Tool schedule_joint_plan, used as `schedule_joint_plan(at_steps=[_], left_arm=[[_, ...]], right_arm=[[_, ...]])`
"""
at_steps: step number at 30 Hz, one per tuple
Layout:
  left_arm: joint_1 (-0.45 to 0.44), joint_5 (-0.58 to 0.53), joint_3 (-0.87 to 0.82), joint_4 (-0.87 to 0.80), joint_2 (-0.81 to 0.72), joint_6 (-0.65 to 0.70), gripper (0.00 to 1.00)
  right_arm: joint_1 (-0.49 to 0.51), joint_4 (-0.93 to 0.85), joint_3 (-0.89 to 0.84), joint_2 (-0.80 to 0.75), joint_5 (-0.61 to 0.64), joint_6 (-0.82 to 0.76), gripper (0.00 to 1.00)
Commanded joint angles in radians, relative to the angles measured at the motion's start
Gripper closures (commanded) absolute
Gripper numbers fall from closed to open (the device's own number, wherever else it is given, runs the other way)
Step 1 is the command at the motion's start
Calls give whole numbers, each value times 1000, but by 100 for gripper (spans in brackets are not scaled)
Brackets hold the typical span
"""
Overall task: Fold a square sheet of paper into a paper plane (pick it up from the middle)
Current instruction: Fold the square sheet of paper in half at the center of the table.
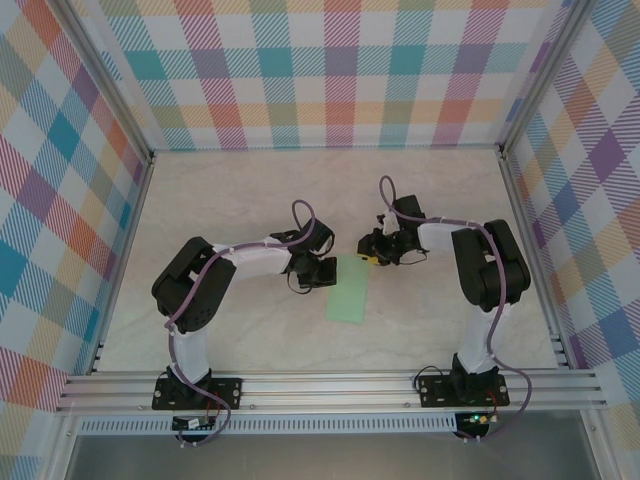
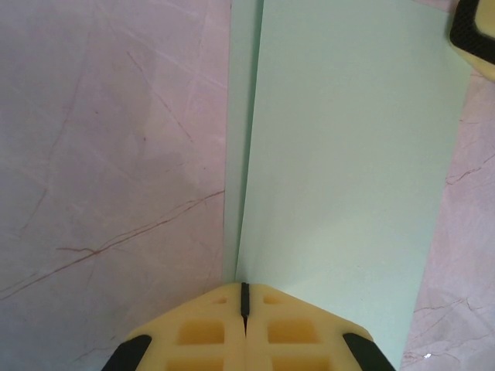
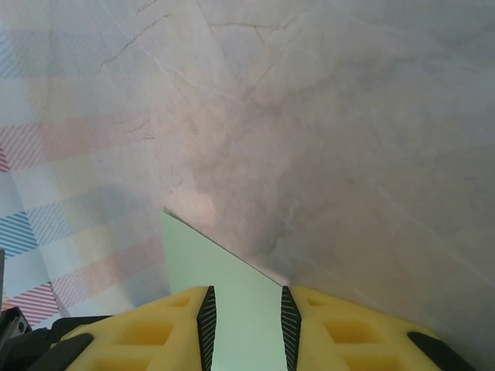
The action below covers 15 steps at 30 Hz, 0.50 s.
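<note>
My left hand (image 2: 244, 295) is clenched, tips at the left edge of the pale mint-green folded paper sheet (image 2: 348, 170) lying flat on the pale marbled desk (image 2: 108, 139), centre of the overhead frame. My right hand (image 3: 247, 294) stands part-open over the sheet's upper corner there. A strip of the lower layer shows at left, so an unpinned push could, I judge, skew the layers and crook the crease.

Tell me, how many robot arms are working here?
2. The left arm sits at the left edge of the green paper; the right arm at its far end. None seems hidden.
</note>
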Motion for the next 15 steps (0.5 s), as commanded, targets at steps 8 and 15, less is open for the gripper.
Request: schedule_joint_plan(at_steps=[8, 15], left_arm=[[-19, -9, -33, -133, -61, -18, 100], [-18, -36, -45, -117, -193, -52, 89]], right_arm=[[-7, -163, 1, -172, -39, -98, 62], [6, -229, -133, -319, 50, -72, 57]])
